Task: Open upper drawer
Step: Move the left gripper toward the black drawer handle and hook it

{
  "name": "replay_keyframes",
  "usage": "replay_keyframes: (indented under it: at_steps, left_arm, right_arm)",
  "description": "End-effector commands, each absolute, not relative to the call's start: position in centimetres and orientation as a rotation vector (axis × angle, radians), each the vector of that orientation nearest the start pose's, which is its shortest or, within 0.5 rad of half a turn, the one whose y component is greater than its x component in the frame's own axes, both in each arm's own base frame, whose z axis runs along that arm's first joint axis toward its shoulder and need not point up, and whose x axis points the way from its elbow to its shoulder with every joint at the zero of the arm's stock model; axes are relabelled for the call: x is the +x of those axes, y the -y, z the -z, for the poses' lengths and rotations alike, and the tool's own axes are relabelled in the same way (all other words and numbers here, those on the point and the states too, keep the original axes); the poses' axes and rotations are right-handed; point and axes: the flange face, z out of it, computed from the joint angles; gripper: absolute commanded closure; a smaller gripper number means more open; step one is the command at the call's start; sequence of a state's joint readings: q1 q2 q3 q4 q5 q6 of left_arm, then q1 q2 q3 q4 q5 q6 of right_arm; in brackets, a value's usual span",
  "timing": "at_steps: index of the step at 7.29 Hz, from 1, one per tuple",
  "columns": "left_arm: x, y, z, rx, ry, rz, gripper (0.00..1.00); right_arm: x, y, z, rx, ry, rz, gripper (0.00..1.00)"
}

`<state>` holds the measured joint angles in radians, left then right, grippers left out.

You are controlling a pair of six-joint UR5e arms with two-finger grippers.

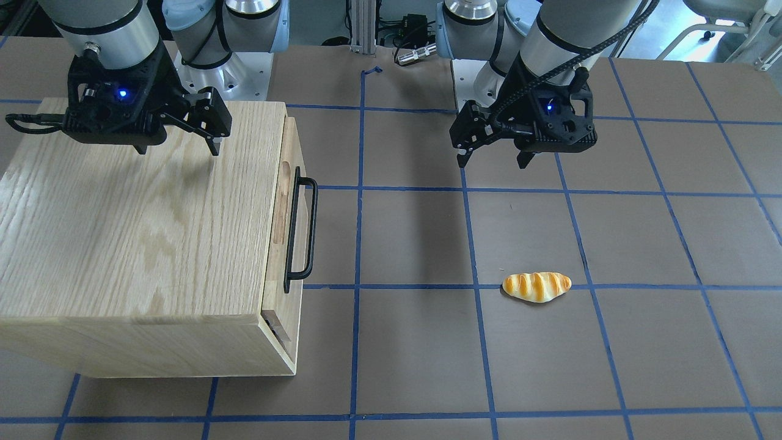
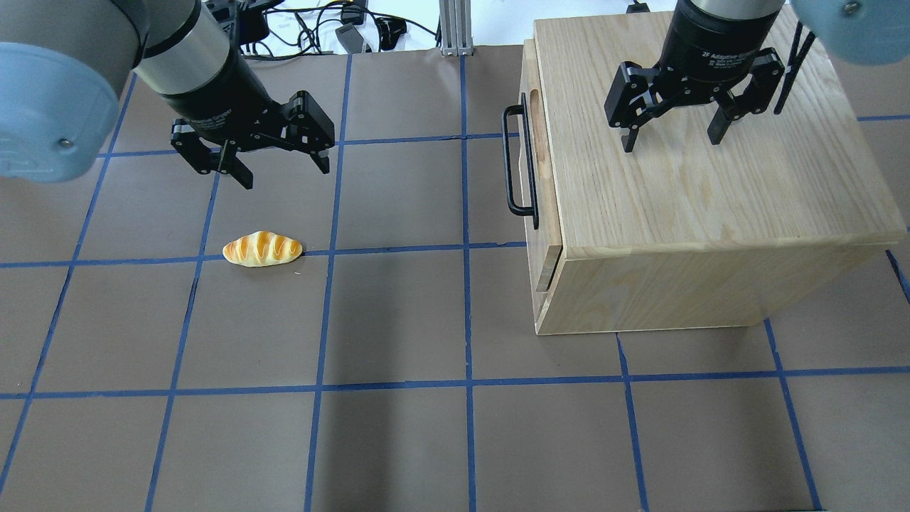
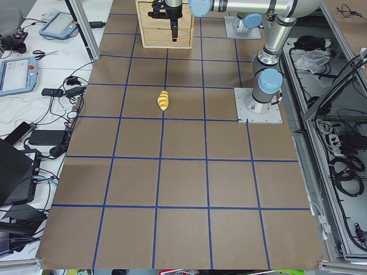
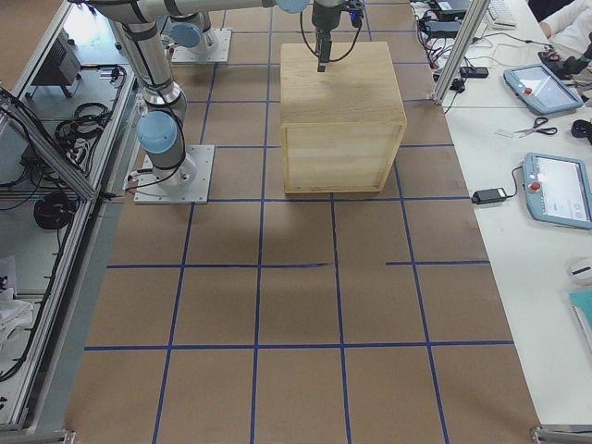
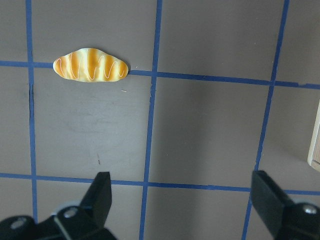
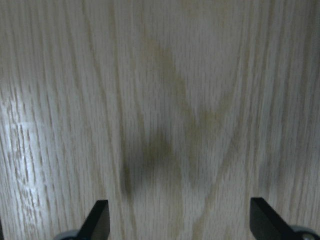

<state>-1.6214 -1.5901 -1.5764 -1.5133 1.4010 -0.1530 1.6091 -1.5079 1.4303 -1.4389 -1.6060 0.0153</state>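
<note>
The upper drawer (image 1: 285, 201) is the pale-wood front at the top of the oak cabinet (image 1: 134, 214), with a long black bar handle (image 1: 302, 235) and an oblong cut-out. Its front stands just past the cabinet's top edge. It also shows in the overhead view (image 2: 532, 153), with its handle (image 2: 513, 163). My right gripper (image 2: 670, 145) is open and empty, hovering above the cabinet top (image 6: 165, 100), behind the drawer front. My left gripper (image 2: 286, 178) is open and empty above the bare table, well apart from the handle. Both grippers also show in the front view, left (image 1: 492, 164) and right (image 1: 178, 151).
A toy bread roll (image 2: 261, 249) lies on the brown table just in front of the left gripper, also in the left wrist view (image 5: 91, 65). Blue tape lines grid the table. The cabinet's corner (image 5: 315, 145) shows at the right edge of the left wrist view.
</note>
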Motion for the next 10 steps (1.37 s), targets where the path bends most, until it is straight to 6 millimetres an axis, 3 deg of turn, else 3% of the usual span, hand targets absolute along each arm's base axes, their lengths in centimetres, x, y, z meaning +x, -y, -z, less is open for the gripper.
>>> replay_keyframes:
  at_steps: [1, 2, 5, 8, 10]
  left_arm:
    - [-21.9, 51.8, -47.1, -0.121, -3.513, 0.127, 0.00]
    - [-24.2, 52.9, -45.9, -0.086, -3.581, 0.169, 0.00]
    - [-32.1, 53.4, -42.0, 0.031, -3.670, 0.177, 0.00]
    - [-33.6, 55.0, -37.9, 0.054, -3.668, 0.139, 0.00]
    - [-33.3, 55.4, -37.6, 0.086, -3.659, 0.167, 0.00]
  right_arm:
    - [14.9, 50.7, -51.3, -0.040, -3.177, -0.084, 0.00]
    - [14.9, 50.6, -51.2, -0.038, -3.177, -0.086, 0.00]
    - [14.9, 50.7, -51.3, -0.038, -3.177, -0.084, 0.00]
    - [14.9, 50.6, -51.2, -0.041, -3.177, -0.086, 0.00]
    - [14.9, 50.7, -51.3, -0.040, -3.177, -0.084, 0.00]
